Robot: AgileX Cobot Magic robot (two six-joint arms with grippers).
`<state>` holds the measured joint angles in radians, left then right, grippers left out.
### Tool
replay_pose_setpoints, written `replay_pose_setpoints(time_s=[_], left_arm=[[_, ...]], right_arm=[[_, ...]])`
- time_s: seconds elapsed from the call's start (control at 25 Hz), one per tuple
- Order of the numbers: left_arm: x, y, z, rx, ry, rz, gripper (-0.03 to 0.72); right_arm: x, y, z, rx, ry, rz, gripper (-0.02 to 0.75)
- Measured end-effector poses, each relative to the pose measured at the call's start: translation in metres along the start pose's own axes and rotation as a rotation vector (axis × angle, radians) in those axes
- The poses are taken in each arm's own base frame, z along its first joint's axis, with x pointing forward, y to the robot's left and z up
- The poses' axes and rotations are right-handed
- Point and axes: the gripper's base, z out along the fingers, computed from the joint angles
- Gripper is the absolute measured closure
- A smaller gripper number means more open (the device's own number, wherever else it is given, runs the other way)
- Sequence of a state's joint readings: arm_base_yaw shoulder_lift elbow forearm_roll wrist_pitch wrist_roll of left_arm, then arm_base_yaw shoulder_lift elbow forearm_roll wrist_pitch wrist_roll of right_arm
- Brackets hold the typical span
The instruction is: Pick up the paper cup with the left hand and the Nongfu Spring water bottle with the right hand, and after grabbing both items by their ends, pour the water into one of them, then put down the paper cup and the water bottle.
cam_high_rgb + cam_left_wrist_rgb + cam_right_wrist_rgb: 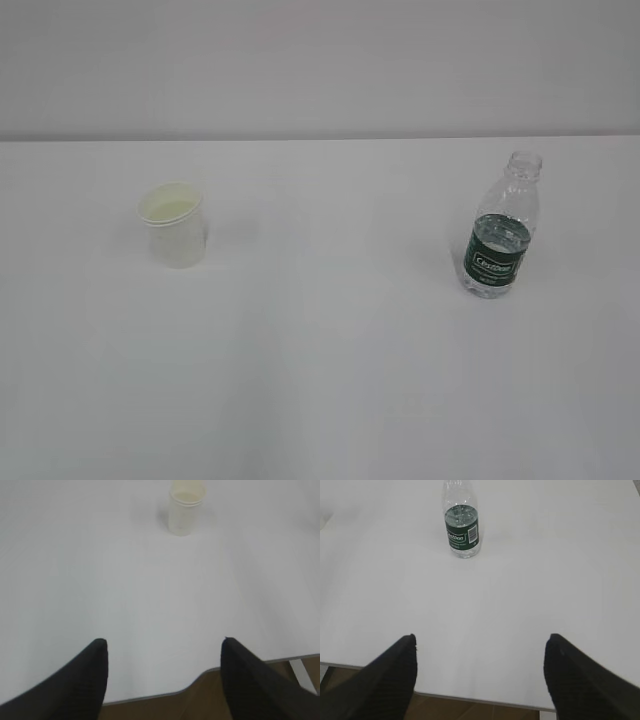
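Item, left: paper cup [174, 224], off-white, upright on the white table [330, 380], standing far ahead of the left hand [164, 652], whose black jaws are spread wide over the near table edge, holding nothing. Item, right: C'estbon water bottle [501, 228], clear, capless, green-banded, upright, well apart from the cup, part-filled with water [462, 515]; it stands far ahead and slightly left of the right hand [480, 647], jaws likewise spread wide and empty.

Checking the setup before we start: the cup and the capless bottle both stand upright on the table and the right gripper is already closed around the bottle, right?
Not quite: the right gripper is open, well short of the bottle, as the right wrist view shows.
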<state>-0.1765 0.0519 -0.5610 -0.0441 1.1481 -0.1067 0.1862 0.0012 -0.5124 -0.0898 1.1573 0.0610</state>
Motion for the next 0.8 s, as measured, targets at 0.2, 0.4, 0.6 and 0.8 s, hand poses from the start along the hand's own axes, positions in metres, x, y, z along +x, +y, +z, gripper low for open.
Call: replay_pose_setpoints(time_s=[0.2, 0.4, 0.6, 0.8], left_arm=[[0.0053, -0.0001, -0.0076, 0.010, -0.040, 0.001, 0.186], [0.0061, -0.0001, -0.0076, 0.010, -0.031, 0.002, 0.216], [0.0064, -0.0001, -0.0076, 0.010, -0.027, 0.003, 0.222], [0.0064, -0.0001, -0.0076, 0.010, -0.027, 0.003, 0.223]], right_arm=[[-0.0011, 0.0000, 0.0004, 0.001, -0.014, -0.001, 0.148], [-0.0004, -0.0001, 0.0014, 0.003, -0.009, -0.002, 0.148], [0.0009, 0.0000, 0.0032, 0.003, -0.002, -0.003, 0.148], [0.0013, 0.0000, 0.0037, 0.003, 0.000, -0.003, 0.148]])
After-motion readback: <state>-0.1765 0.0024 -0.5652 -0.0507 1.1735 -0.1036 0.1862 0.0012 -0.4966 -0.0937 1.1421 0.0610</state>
